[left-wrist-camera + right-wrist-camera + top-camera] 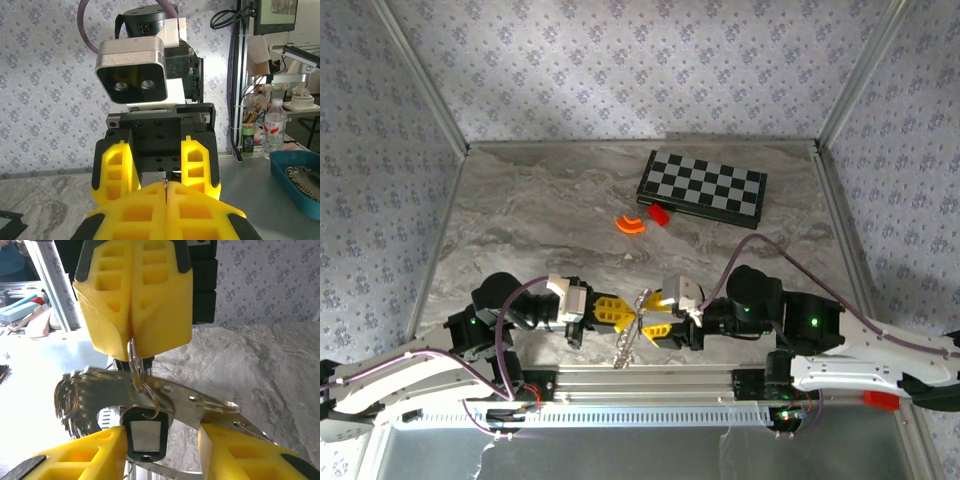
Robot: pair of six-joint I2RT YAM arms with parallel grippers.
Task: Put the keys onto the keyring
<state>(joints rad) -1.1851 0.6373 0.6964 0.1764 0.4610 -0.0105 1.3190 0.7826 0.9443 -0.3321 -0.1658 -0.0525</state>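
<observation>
A: Left gripper (132, 342)?
B: Closed tight; the keyring (134, 365) is pinched between its fingertips.
A: Right gripper (162, 455)?
B: Fingers are held apart; nothing is clasped; the key (145, 435), dark-headed, is hung beneath the keyring, between them.
A: Beyond?
B: A chain (625, 350) is trailed toward the table's (540, 220) near edge.

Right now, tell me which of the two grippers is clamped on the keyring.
The left gripper: its yellow fingers are pressed together on the keyring. The right gripper has its fingers standing apart below the ring.
</observation>
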